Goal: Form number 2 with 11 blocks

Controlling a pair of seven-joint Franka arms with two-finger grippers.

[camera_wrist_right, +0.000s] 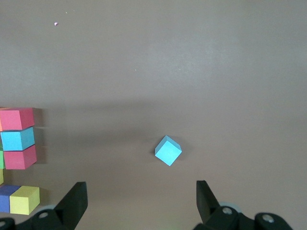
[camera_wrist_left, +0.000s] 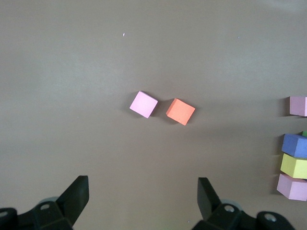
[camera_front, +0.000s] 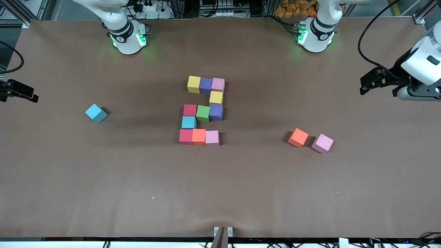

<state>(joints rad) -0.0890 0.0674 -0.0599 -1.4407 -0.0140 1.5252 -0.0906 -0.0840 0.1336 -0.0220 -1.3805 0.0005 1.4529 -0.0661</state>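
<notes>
Brown paper-covered bench [camera_front: 103, 193]. Multicoloured foam-cube number 2 [camera_front: 203, 111] sits mid-bench, eleven blocks. Spare light blue foam cube [camera_front: 96, 113] toward right arm's end; spare orange cube [camera_front: 298, 137] and pink cube [camera_front: 322, 143] toward left arm's end. Left tool [camera_wrist_left: 143, 196] and right tool [camera_wrist_right: 141, 199] both spread wide, empty, waiting at bench ends.

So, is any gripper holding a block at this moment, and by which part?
No. The left gripper and right gripper are both open and empty, up over bare table at their own ends.
</notes>
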